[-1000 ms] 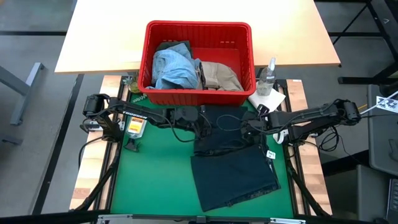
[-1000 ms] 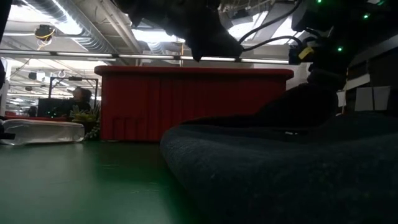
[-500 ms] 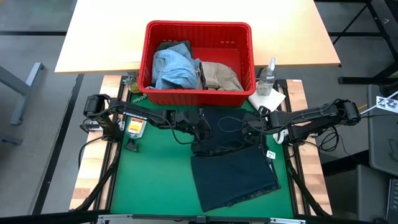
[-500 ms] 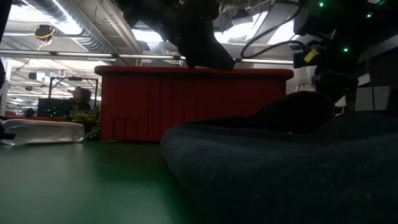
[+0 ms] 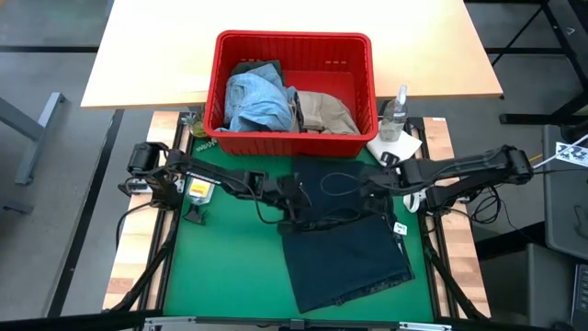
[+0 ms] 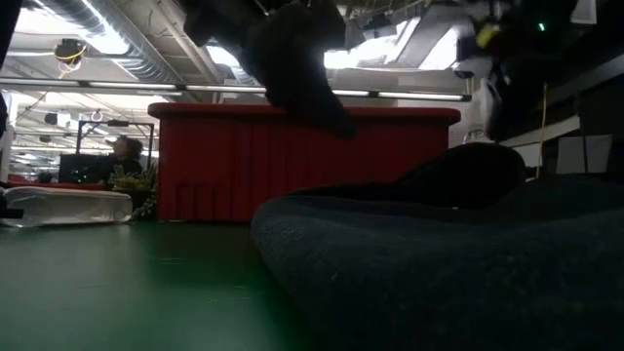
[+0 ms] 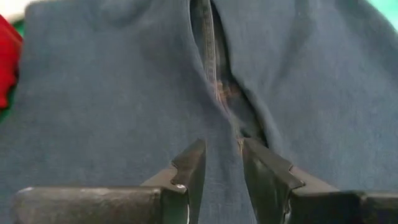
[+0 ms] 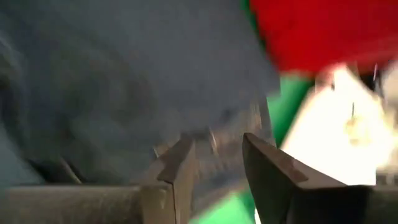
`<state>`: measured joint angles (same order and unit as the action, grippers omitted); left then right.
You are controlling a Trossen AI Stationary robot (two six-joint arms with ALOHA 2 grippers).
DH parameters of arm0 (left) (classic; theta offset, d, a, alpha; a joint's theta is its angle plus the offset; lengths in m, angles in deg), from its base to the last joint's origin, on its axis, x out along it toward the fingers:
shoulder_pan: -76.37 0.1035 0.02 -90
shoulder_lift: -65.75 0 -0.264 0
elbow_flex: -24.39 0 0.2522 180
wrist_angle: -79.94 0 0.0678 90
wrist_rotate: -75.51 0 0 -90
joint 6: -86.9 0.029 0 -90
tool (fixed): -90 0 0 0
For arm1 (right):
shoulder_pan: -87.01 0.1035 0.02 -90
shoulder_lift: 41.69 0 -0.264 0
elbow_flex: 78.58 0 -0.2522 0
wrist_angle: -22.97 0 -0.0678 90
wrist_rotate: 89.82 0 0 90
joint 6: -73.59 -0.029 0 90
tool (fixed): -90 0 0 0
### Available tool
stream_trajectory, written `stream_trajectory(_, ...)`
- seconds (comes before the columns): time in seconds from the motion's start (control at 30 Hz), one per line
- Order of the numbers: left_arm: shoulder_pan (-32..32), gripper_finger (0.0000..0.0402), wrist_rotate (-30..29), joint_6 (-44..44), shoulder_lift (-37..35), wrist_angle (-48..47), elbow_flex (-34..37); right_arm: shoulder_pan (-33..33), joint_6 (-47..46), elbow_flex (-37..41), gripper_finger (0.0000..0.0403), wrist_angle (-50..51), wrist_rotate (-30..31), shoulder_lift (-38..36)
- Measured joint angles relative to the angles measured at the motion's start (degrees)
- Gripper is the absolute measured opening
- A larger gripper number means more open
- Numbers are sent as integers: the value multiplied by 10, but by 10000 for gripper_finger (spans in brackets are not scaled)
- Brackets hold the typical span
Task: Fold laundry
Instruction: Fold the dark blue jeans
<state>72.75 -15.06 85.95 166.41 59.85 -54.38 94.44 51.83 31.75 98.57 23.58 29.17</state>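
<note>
High view: dark navy jeans (image 5: 344, 241) lie on the green mat (image 5: 220, 267), just in front of the red basket (image 5: 294, 46), upper part mostly smooth, lower part flat. Left gripper (image 5: 296, 200) sits at the jeans' left edge, right gripper (image 5: 369, 187) over their upper right; fingertips of both are too dark against the denim to read here. In the basket: light blue denim (image 5: 255, 99), a beige khaki piece (image 5: 326, 112), and a dark piece at the back, mostly covered, colour unclear. A white cloth (image 5: 395, 147) and a clear bottle (image 5: 395, 112) sit by the basket's right corner. Low view: the jeans fill the foreground as a dark mound; a dark hanging shape crosses the basket's front, arm or cloth I cannot tell; the arms are cut off by the frame's upper edge. Left wrist view: the 2 fingers (image 7: 189, 171) stand slightly apart over the jeans' zipper seam (image 7: 217, 81); whether they pinch fabric I cannot tell. Right wrist view: blurred; the 2 fingers (image 8: 180, 171) are parted with a clear gap, released, nothing between them, jeans just beyond, red basket and white cloth behind.
</note>
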Motion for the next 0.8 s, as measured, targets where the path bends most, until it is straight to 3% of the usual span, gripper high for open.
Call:
stream_trajectory(0.13, -4, 101, -2, 0, 4, -22, 0, 33, 48, -4, 134, -99, 44, 2)
stream_trajectory(0.23, -6, 101, -2, -4, 13, -24, 0, 51, 79, 9, 134, -161, 43, 17)
stream_trajectory(0.8, -33, 101, -8, -3, 105, -78, -2, 102, 85, 100, 134, -197, -79, 180)
